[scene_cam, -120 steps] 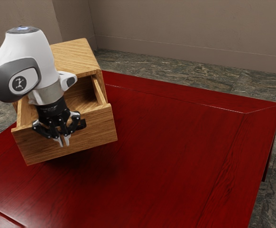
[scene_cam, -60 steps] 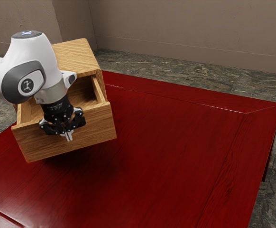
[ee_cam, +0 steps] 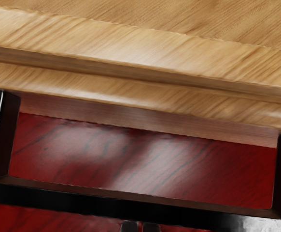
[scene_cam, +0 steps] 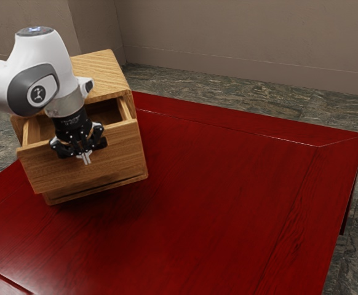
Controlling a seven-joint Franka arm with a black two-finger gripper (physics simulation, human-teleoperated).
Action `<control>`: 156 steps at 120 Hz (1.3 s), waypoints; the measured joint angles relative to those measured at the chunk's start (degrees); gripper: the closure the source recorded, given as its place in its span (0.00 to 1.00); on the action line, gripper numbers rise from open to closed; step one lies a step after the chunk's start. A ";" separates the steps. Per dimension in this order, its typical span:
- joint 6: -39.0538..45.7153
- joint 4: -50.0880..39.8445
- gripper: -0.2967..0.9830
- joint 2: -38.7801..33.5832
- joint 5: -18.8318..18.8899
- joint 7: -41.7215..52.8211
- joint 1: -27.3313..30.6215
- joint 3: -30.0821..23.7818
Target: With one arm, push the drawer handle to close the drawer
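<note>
you have one wooden cabinet (scene_cam: 99, 67) ahead of your gripper (scene_cam: 85, 159), containing one drawer (scene_cam: 50, 169), partly open; wood surfaces visible inside. your gripper: two fingertips, together. one black handle (ee_cam: 131, 201), on the drawer front, just beside your fingertips; contact cannot be determined. one red table (scene_cam: 228, 203), below your gripper.

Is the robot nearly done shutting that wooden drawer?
Done: the black two-fingered tool is at the black bar handle. In hand: the push, seemingly. Left: the brown wooden drawer sticks out from its wooden box with its inside showing, so it needs pushing in.
</note>
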 joint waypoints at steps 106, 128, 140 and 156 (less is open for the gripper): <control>-0.01 10.48 0.85 10.49 1.00 4.95 2.55 4.25; -0.04 11.71 0.85 11.97 1.03 6.53 2.91 5.78; -0.05 12.85 0.85 12.80 1.44 7.37 3.12 5.88; -0.05 14.53 0.85 14.15 2.51 8.45 2.91 5.88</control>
